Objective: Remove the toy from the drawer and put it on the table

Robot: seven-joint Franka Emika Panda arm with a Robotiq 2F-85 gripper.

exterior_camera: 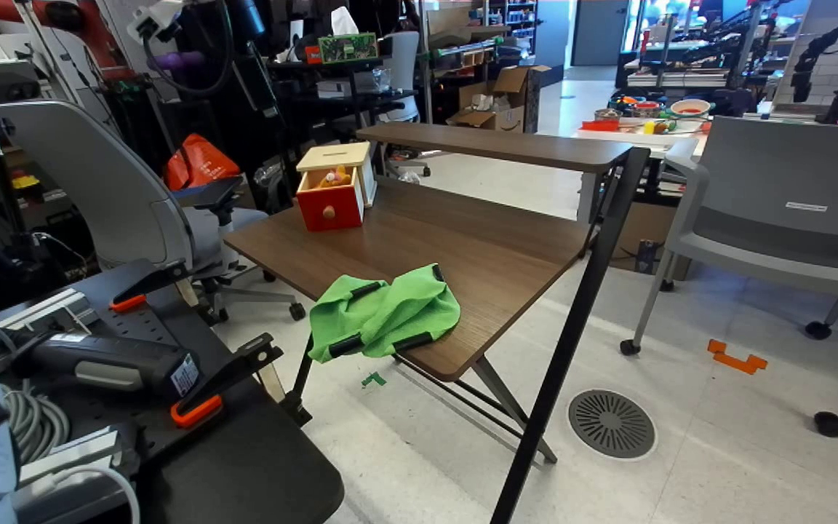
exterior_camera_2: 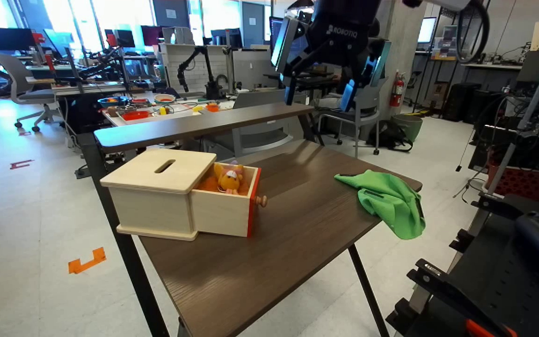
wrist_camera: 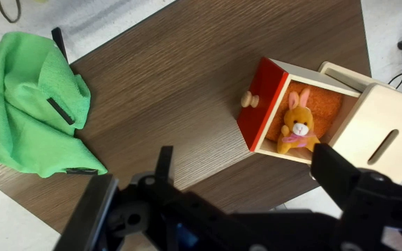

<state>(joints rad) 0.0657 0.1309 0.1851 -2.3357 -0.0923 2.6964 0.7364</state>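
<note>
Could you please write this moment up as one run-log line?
gripper: open, empty, above table | plush bunny: inside pulled-out red-fronted drawer | green cloth: on table, draped over edge | status: bunny not yet removed

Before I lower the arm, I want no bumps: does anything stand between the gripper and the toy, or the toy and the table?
Nothing visible stands between the gripper and the toy: the drawer is pulled open. Toward the table, the drawer's walls stand in the way, so the toy probably needs lifting over them.

"ROBOTIQ" on blk housing (exterior_camera_2: 344, 22) abv jaws, "amazon" on cardbd box (exterior_camera: 495, 118).
</note>
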